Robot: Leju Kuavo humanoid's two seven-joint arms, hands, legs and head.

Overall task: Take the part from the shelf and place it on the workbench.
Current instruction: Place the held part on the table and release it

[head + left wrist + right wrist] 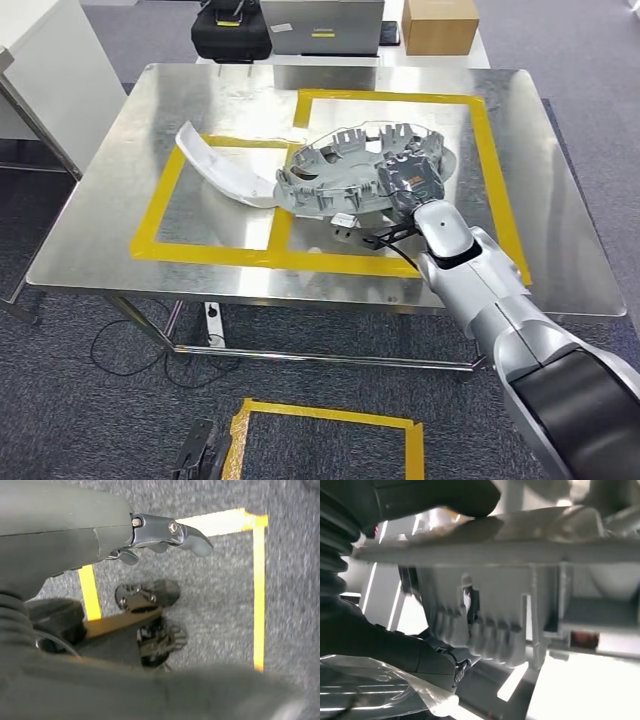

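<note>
No text, number, brand or sign can be read in any view. In the head view, a small white tag (343,220) on the near edge of the grey part (355,172) is too small to make out. An orange patch on the back of the right hand (411,183) shows no legible characters. A yellow label (323,33) on the grey case (322,25) beyond the workbench (558,230) is blurred beyond reading. In the right wrist view, a reddish mark (585,639) on the part's underside carries no discernible lettering.
</note>
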